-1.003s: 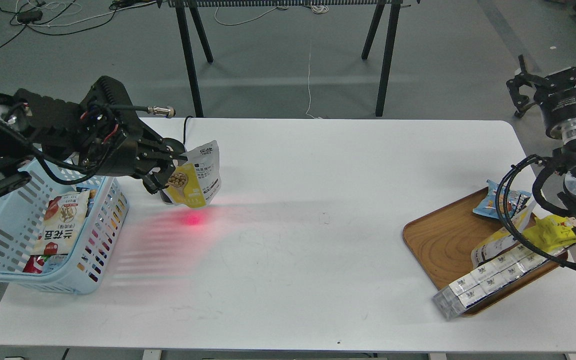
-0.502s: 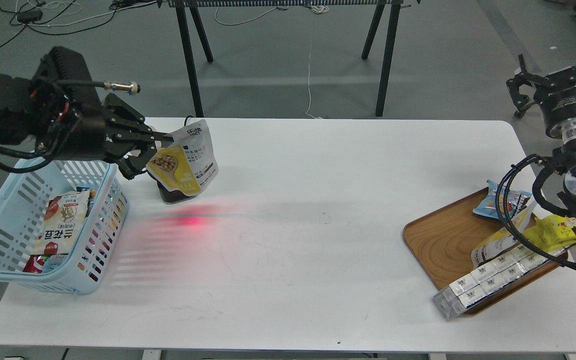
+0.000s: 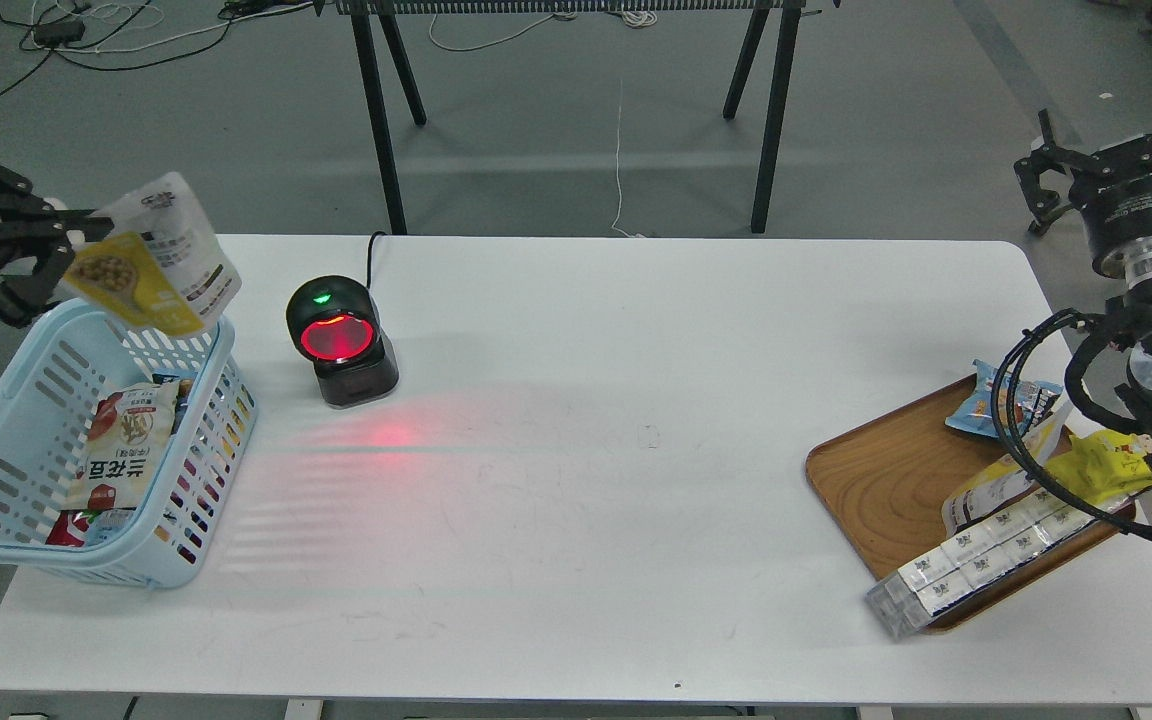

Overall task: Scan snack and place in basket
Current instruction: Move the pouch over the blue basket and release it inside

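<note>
My left gripper (image 3: 71,240) is shut on the snack (image 3: 154,258), a yellow-and-white pouch with pictured tan beans. It holds the pouch tilted in the air above the far rim of the light blue basket (image 3: 206,465) at the table's left edge. The basket holds a white-and-red snack bag (image 3: 124,440) and other packets. My right gripper (image 3: 1096,165) is raised beyond the table's right end, fingers spread and empty.
A black barcode scanner (image 3: 339,340) with a glowing red window stands right of the basket and casts red light on the white table (image 3: 596,480). A brown wooden tray (image 3: 886,480) at the right holds a blue packet, a bright yellow packet and a row of white boxes.
My left gripper has carried the snack leftward from in front of the scanner to above the basket's far rim. The scanner is now uncovered. The right arm has not moved.
</note>
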You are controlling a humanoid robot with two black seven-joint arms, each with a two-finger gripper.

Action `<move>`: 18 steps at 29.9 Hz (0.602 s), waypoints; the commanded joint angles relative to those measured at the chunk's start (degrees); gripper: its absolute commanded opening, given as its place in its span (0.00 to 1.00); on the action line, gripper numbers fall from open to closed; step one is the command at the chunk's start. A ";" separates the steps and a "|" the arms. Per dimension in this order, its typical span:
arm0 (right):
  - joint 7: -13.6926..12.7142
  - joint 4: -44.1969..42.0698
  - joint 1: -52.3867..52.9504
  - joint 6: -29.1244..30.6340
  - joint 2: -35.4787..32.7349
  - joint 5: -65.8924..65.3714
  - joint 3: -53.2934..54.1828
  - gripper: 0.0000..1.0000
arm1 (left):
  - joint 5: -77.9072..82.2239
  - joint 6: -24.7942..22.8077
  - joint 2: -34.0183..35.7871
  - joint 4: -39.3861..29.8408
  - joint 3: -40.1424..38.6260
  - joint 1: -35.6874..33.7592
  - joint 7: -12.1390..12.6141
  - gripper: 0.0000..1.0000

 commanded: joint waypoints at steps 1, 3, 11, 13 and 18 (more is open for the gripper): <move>0.00 0.00 0.11 -0.02 0.00 0.00 0.00 0.99 | 0.00 4.26 1.55 4.83 4.06 0.03 0.01 0.00; 0.00 0.00 0.11 -0.02 0.00 0.00 0.00 0.99 | 0.00 7.16 1.98 6.85 6.61 0.03 0.01 0.00; 0.00 0.00 0.20 -0.02 0.53 0.00 0.00 0.99 | 0.00 10.77 2.78 7.39 12.59 0.12 0.01 0.00; 0.00 0.00 0.20 -0.02 0.62 0.00 0.00 0.99 | 0.00 10.77 2.78 7.47 13.47 0.12 0.01 0.00; 0.00 0.00 0.20 -0.02 0.62 0.00 0.00 0.99 | 0.00 12.09 3.04 6.95 16.29 0.12 0.01 0.00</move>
